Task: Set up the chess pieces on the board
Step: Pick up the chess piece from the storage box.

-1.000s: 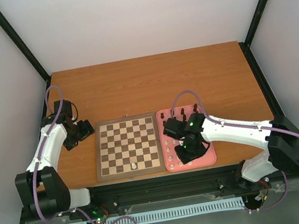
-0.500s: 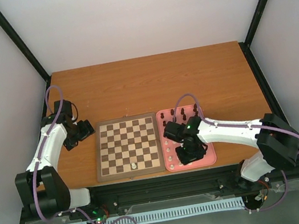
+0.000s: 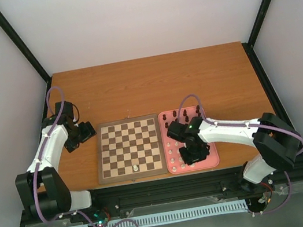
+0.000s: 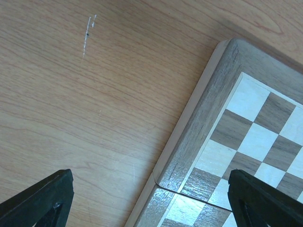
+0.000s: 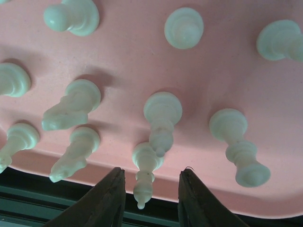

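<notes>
The board (image 3: pixel 99 158) lies at the front of the table, left of the middle, with one cream-white chess piece (image 3: pixel 135 167) near its front edge. More chess pieces stand on a pink tray (image 3: pixel 213 159): dark ones (image 3: pixel 184 112) at the back, white ones at the front. My right gripper (image 3: pixel 193 154) hangs over the tray's front rows. Its fingers (image 5: pixel 111 201) stand on either side of a white piece (image 5: pixel 145 177) with a gap on both sides. My left gripper (image 3: pixel 86 131) is wide open beside the board's far left corner (image 4: pixel 227 94), holding nothing.
The tray (image 5: pixel 123 61) sits flush against the board's right side, with several white pieces (image 5: pixel 163 118) packed close around the one between my fingers. The table's front edge and black rail (image 3: pixel 171 189) run just below the tray.
My right gripper has come down over the tray's front rows and its jaws have narrowed around a white piece. The left arm has not moved.
</notes>
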